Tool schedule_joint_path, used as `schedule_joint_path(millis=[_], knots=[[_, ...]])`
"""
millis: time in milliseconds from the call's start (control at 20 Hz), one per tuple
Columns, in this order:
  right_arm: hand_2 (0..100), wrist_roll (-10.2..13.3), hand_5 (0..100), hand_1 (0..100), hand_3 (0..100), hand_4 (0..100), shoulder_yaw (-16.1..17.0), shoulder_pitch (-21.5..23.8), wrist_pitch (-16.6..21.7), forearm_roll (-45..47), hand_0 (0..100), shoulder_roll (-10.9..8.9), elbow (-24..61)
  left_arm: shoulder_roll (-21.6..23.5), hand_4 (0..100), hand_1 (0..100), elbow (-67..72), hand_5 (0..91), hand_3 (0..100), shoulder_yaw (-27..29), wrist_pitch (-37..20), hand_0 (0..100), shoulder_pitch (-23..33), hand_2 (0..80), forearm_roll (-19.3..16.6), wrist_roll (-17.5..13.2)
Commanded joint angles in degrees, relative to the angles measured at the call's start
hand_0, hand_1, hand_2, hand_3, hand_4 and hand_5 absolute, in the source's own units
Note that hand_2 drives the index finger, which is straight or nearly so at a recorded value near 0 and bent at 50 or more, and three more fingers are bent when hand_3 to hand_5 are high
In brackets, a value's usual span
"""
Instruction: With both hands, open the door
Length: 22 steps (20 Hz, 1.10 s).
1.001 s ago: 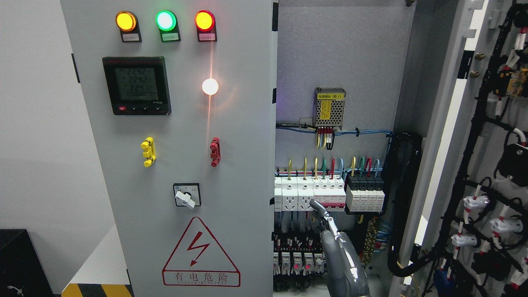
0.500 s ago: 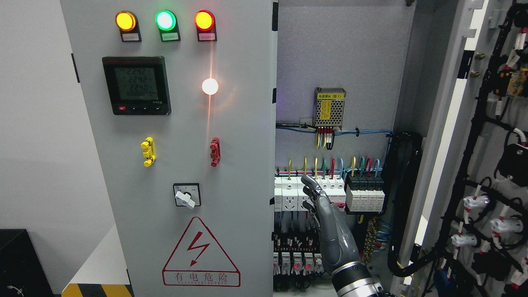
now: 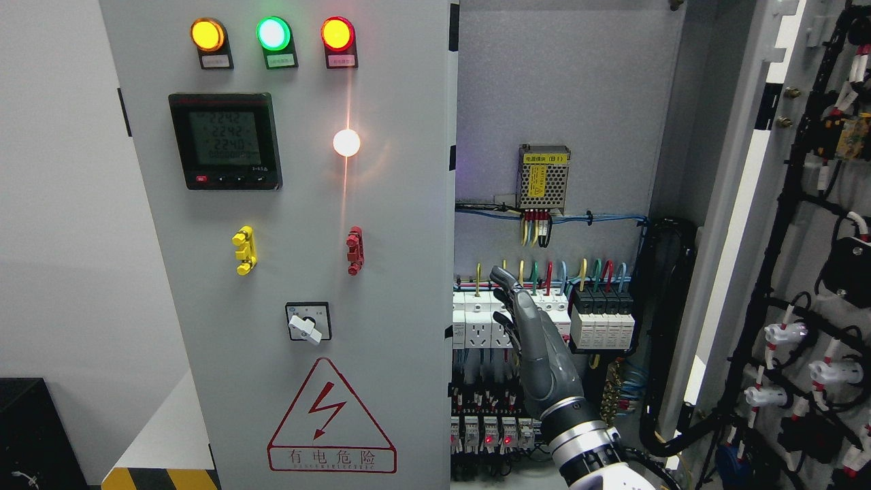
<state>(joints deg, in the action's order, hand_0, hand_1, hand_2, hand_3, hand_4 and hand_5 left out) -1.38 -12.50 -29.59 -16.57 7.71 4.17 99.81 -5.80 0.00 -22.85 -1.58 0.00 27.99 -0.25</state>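
Tall grey steel cabinet door (image 3: 286, 272) at 9 o'clock, closed; stiff, heavy, hinged; judge best grip along free right edge. Right grey metal hand (image 3: 527, 327) at 5 o'clock, fingers relaxed, apart, empty, before white breakers (image 3: 476, 320).

Three indicator lamps (image 3: 272, 34), one meter (image 3: 225, 141), two link switches (image 3: 243, 250), one rotary switch (image 3: 308, 322)

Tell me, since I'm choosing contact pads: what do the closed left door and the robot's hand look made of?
The left door looks like painted sheet metal: flat matte grey with a soft sheen around the lamps. The right hand looks like dark grey moulded plastic or coated metal, with glossy highlights along the back; which one, the view leaves open.
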Motion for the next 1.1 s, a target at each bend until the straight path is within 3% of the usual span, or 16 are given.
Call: schedule_joint_path(millis=[0, 200, 400, 551, 1051], knots=[[0, -0.1, 0, 0, 0, 0, 0.5, -3.8, 0.0, 2.6, 0, 0.05, -5.9, 0.0, 0, 0, 0.3, 0.0, 0, 0.0, 0.0, 0, 1.0, 0.0, 0.0, 0.0], [0, -0.2, 0, 0, 0, 0, 0.4, -5.1, -0.1, 4.7, 0, -0.12, -7.3, 0.0, 0, 0, 0.3, 0.0, 0, 0.0, 0.0, 0, 1.0, 0.0, 0.0, 0.0], [0, -3.0, 0, 0, 0, 0, 0.4, -5.5, -0.3, 6.2, 0, -0.21, -7.8, 0.0, 0, 0, 0.3, 0.0, 0, 0.0, 0.0, 0, 1.0, 0.0, 0.0, 0.0], [0, -3.1, 0, 0, 0, 0, 0.5, -6.6, -2.4, 6.5, 0, -0.12, -9.3, 0.0, 0, 0, 0.3, 0.0, 0, 0.0, 0.0, 0, 1.0, 0.0, 0.0, 0.0], [0, -3.4, 0, 0, 0, 0, 0.6, -8.8, -2.7, 10.6, 0, -1.09, -11.5, 0.0, 0, 0, 0.3, 0.0, 0, 0.0, 0.0, 0, 1.0, 0.0, 0.0, 0.0]])
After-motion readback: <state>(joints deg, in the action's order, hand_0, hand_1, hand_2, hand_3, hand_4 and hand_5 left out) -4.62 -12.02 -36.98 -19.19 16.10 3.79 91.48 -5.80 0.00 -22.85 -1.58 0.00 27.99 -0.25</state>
